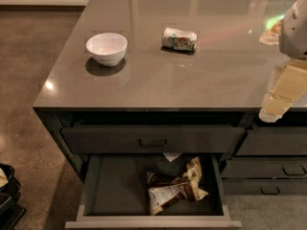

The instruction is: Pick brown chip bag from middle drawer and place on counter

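The brown chip bag (175,188) is lying crumpled in the pulled-out middle drawer (115,188), right of centre. Above, the counter (201,75) is carrying a white bowl (106,48) and a tipped can (179,39). The hand (275,108) is hanging at the counter's right front edge; whether it is released or clenched cannot be told.

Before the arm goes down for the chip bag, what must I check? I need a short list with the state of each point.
1. Middle drawer pulled open: ok.
2. Bag lies uncovered in the drawer, right of centre: ok.
3. Claw over the bag: not ok, it hangs at the right edge of the counter.
4. Bare counter in front of bowl and can for placing: ok.
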### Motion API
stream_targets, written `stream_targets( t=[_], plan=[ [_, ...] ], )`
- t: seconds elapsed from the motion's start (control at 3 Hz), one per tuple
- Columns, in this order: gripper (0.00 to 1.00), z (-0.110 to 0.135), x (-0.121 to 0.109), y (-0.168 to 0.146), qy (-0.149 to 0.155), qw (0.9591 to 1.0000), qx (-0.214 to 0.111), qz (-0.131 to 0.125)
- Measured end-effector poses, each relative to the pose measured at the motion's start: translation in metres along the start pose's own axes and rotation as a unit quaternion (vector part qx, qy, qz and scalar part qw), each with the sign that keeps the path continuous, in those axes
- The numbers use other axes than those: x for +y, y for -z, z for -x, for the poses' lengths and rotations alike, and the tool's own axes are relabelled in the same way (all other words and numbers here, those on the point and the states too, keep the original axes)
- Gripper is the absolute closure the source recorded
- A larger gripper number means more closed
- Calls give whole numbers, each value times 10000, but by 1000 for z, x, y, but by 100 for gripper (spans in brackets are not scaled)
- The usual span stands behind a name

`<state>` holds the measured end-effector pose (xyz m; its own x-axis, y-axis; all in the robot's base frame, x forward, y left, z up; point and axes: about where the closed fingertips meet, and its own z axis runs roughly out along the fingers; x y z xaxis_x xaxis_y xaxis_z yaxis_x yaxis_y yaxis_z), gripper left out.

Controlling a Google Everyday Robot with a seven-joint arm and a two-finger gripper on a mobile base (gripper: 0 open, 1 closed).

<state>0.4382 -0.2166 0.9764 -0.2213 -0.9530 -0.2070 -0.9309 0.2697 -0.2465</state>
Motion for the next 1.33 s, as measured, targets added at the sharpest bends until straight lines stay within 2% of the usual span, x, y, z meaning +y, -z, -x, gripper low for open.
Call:
stream_targets(
  t=[0.67, 1.0, 1.33],
  plan=[
    [0, -1, 7, -8, 12, 9999, -124, 29],
    [0, -2, 34, -56, 8, 9972, -663, 348],
    [0, -4, 76, -119, -496, 9856, -1458, 695]
  ],
)
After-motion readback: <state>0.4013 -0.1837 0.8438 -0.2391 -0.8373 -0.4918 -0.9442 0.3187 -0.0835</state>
